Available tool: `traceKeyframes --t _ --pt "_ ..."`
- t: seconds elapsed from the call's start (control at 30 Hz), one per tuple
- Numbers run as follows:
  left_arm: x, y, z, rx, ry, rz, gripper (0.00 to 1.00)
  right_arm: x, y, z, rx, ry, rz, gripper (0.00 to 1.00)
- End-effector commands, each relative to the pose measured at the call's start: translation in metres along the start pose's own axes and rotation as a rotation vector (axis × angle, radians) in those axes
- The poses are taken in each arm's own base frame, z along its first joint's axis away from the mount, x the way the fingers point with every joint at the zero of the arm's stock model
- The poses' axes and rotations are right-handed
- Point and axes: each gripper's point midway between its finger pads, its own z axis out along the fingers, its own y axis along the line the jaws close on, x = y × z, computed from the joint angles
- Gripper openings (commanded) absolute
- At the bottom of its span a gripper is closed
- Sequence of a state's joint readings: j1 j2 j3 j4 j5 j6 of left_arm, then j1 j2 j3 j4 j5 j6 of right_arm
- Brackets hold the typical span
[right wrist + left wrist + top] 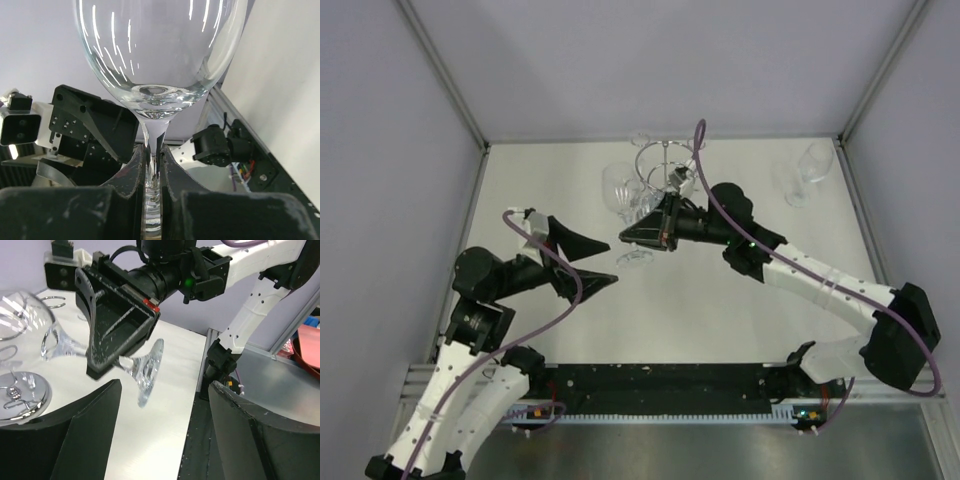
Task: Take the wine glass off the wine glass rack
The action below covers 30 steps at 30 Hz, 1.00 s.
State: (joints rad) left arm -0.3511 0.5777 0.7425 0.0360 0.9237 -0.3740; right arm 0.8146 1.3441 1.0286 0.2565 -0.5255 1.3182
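My right gripper point(640, 238) is shut on the stem of a clear wine glass point(621, 192) and holds it tilted above the table. Its bowl is left of the chrome wine glass rack point(666, 163), and its foot point(635, 257) points toward the arms. In the right wrist view the stem point(152, 165) is pinched between the fingers, with the bowl point(160, 45) above. My left gripper point(605, 263) is open and empty, just near-left of the foot. The left wrist view shows the foot point(150, 369), the bowl point(25, 315), the right gripper point(117, 340) and the rack's mirrored base point(22, 390).
Two more clear glasses point(790, 185) point(815, 160) stand at the back right of the table. Grey walls enclose the table on three sides. A black rail point(660, 385) runs along the near edge.
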Motion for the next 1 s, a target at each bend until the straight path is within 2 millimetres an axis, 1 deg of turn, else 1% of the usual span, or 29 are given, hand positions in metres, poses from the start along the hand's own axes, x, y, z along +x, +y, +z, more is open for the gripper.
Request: traceKeyframes --t 0.0,0.07,0.1,0.17,0.2,0.3,0.4,0.43,0.47,0.5,0.53,0.63,0.7,0.8,0.83,0.9,0.97 --pt "-0.014 -0.001 -0.002 -0.052 -0.044 -0.071 0.77 -0.023 0.04 -0.043 -0.074 -0.097 -0.255 0.0" --pt "-0.021 -0.001 -0.001 -0.072 -0.066 -0.127 0.77 -0.021 0.031 -0.058 -0.006 -0.095 -0.345 0.0" --pt "-0.026 0.002 0.0 -0.089 -0.08 -0.152 0.77 -0.02 0.032 -0.066 0.018 -0.095 -0.417 0.0" --pt "-0.031 0.009 0.004 -0.121 -0.09 -0.233 0.77 -0.013 0.022 -0.08 0.089 -0.064 -0.509 0.0" --pt "-0.033 0.012 0.006 -0.134 -0.091 -0.27 0.77 -0.009 0.023 -0.088 0.106 -0.054 -0.566 0.0" --pt "-0.039 0.018 0.015 -0.138 -0.094 -0.404 0.77 0.001 0.011 -0.106 0.175 -0.003 -0.688 0.0" --pt "-0.043 0.024 0.023 -0.135 -0.095 -0.509 0.77 0.011 -0.002 -0.125 0.24 0.056 -0.778 0.0" --pt "-0.043 0.029 0.025 -0.151 -0.089 -0.536 0.77 0.015 -0.009 -0.131 0.273 0.08 -0.791 0.0" --pt "-0.047 0.03 0.027 -0.154 -0.084 -0.543 0.77 0.014 -0.01 -0.136 0.287 0.079 -0.828 0.0" --pt "-0.047 0.033 0.029 -0.163 -0.071 -0.552 0.77 0.015 -0.017 -0.142 0.32 0.088 -0.843 0.0" --pt "-0.044 0.037 0.029 -0.186 -0.048 -0.585 0.77 0.017 -0.021 -0.147 0.335 0.096 -0.865 0.0" --pt "-0.047 0.04 0.031 -0.186 -0.037 -0.63 0.77 0.026 -0.035 -0.157 0.364 0.142 -0.909 0.0" --pt "-0.047 0.045 0.032 -0.197 -0.038 -0.66 0.78 0.029 -0.039 -0.161 0.381 0.148 -0.966 0.0" --pt "-0.04 0.053 0.035 -0.203 -0.024 -0.716 0.78 0.031 -0.045 -0.166 0.411 0.162 -1.062 0.0" --pt "-0.038 0.055 0.037 -0.197 -0.02 -0.73 0.78 0.028 -0.048 -0.168 0.442 0.161 -1.084 0.0" --pt "-0.029 0.055 0.039 -0.179 0.004 -0.768 0.78 0.025 -0.055 -0.168 0.481 0.178 -1.123 0.0" --pt "-0.024 0.055 0.042 -0.145 0.013 -0.785 0.77 0.028 -0.057 -0.164 0.474 0.211 -1.174 0.0"
